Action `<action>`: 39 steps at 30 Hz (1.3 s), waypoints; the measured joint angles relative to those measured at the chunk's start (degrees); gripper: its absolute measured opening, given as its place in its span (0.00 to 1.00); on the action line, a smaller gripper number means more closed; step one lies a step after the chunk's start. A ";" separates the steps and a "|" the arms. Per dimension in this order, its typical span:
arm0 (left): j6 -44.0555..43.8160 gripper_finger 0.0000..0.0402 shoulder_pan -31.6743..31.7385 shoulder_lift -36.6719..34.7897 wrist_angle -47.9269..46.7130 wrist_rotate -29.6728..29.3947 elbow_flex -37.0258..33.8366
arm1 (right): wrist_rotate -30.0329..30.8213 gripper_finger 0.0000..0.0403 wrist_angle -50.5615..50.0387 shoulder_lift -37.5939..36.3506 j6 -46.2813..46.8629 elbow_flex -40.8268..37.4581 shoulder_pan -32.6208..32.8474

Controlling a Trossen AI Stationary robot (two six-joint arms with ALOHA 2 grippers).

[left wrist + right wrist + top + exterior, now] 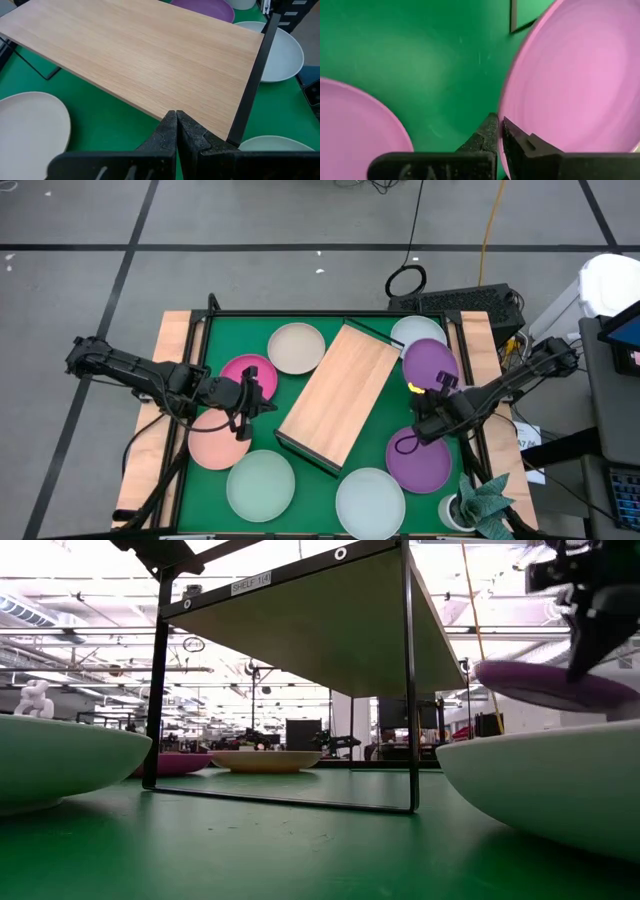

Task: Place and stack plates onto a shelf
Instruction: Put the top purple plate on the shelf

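Left end effector [262, 402] hangs over the left part of the green tabletop [375, 442], its two fingers [170, 132] pressed together on nothing, pointing at the near long edge of the shelf [338, 392]. It sits above the gap between a magenta plate [243, 370] and a salmon pink plate [213, 442], both lying flat on the mat. Farther forward on that side lies a pale mint plate [260, 485], and toward the back a cream plate [296, 347]. The shelf stands in the middle, turned diagonally, its wooden board bare and raised on a thin dark frame [409, 680]. A whitish blue plate [370, 502] lies at the front, just off the shelf's lower corner. Behind the shelf's far corner a pale plate [412, 329] lies partly covered by a purple plate [429, 362]. Right end effector [421, 420] is on the right side, its fingers clamped on the rim of that purple plate, which the low view shows lifted clear of the mat and roughly level. A second purple plate [420, 462] lies flat just in front of it. A small potted plant [478, 505] stands at the front right corner.
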 joint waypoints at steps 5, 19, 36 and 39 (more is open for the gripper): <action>0.00 0.00 0.00 0.00 0.00 0.01 0.00 | 3.08 0.00 -2.18 0.00 -0.12 4.05 0.00; 0.32 0.00 -0.02 0.00 0.42 -0.01 0.00 | 7.82 0.00 -4.78 1.44 -6.17 13.92 -0.02; -4.03 0.00 -0.04 0.00 0.42 -1.44 0.00 | 11.44 0.00 10.65 13.53 -33.85 26.90 -3.86; -4.50 0.00 -0.04 0.00 0.42 -1.46 0.00 | 11.40 0.00 17.86 14.89 -41.57 26.90 -6.12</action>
